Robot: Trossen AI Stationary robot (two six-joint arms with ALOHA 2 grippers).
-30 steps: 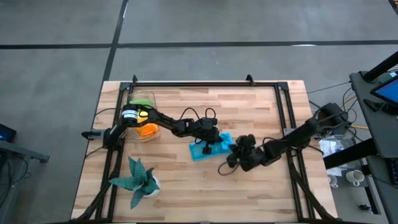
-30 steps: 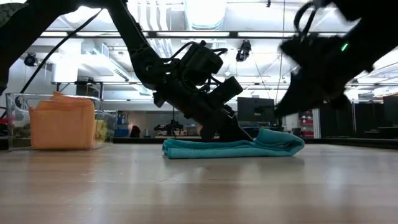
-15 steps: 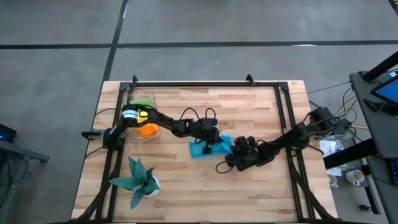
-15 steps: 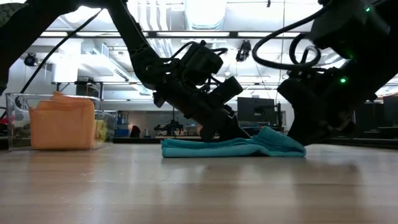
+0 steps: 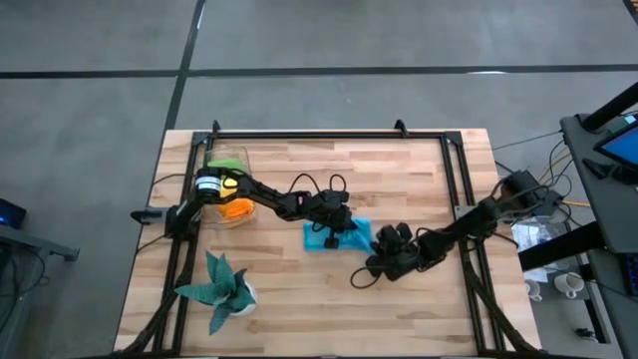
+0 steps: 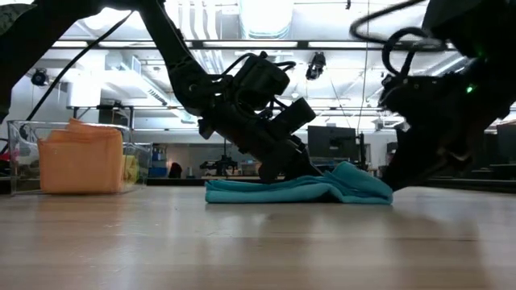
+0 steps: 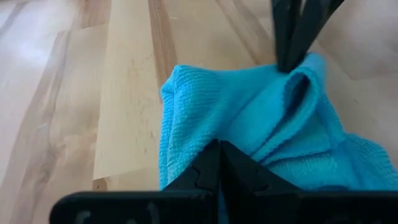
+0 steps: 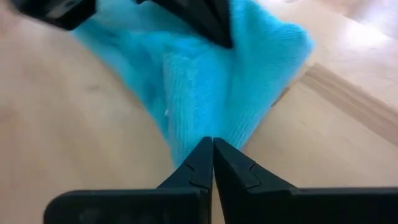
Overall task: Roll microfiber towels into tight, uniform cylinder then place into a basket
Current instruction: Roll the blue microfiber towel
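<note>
Wooden tabletop [image 5: 299,299] with a black metal frame [image 5: 329,135] round its edges, and the blue towel [image 5: 339,235] lies roughly mid-table, folded over and rumpled but not rolled at all. So I'd call this the start of the rolling step for the last cloth. The orange towel [image 6: 79,157] already sits in the clear basket [image 5: 245,211] at the far left, with what look like the green and yellow ones beside it.

Left gripper [image 7: 217,163] has its fingers pinched together and pressed down on the towel's far part. Right gripper [image 8: 212,155] is also pinched to a point, touching the towel's right edge; from the wrist view I can't tell if it actually has any fabric.

Next move, I'd guess: flatten the bunched right side, then tuck one edge and roll it while the other arm pins the cloth.

Room looks fine. Bare wood lies near and far of the towel. The potted plant [image 5: 221,289] is well off at the near left, and the basket is well apart too.
</note>
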